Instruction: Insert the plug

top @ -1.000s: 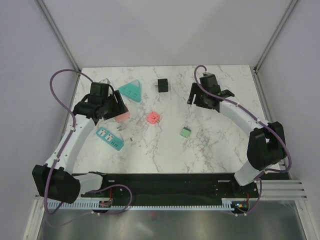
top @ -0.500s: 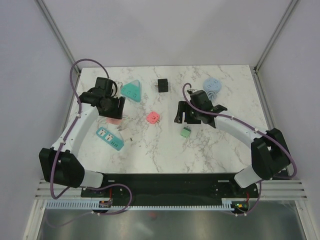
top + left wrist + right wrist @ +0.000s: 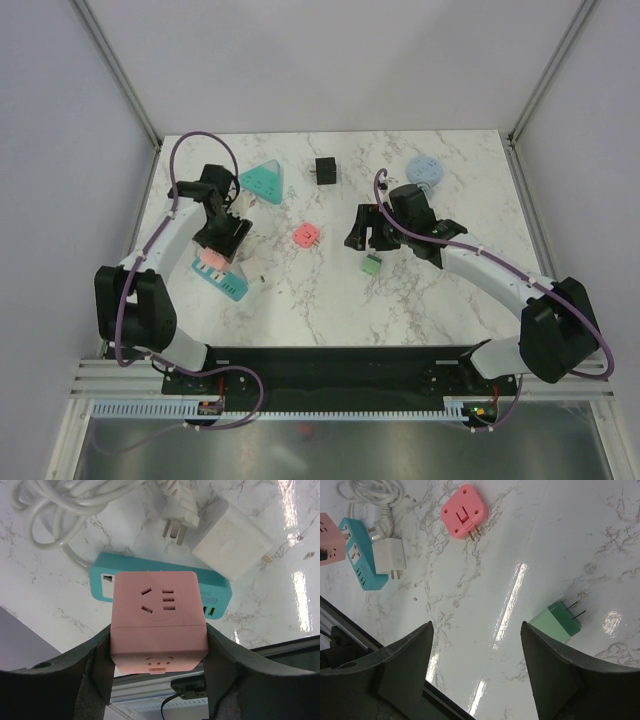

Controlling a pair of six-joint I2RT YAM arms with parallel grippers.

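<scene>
Marble table (image 3: pixel 330 300): is carrying every item listed. Left tool (image 3: pixel 157 650): is gripping a pink cube socket (image 3: pixel 159 625) between widely spread jaws, one finger pressing on each side, socket face turned toward the wrist camera, and is hanging over the teal power strip (image 3: pixel 220 592) at the table's left side. Right tool (image 3: pixel 476 635): is hovering right of centre with jaws standing wide apart and is gripping nothing. White cable (image 3: pixel 65 505): is lying coiled beside the strip. Teal triangular socket (image 3: pixel 262 181), pale blue round socket (image 3: pixel 424 170): are sitting toward the far edge, well apart. White adapter (image 3: pixel 232 542): is lying just beside the strip. Black adapter (image 3: pixel 325 171): is sitting at far centre. Pink flat plug (image 3: pixel 465 511): is lying mid-table, prongs showing. Green plug (image 3: pixel 556 621): is lying on its side on the table near the right tool, untouched.
</scene>
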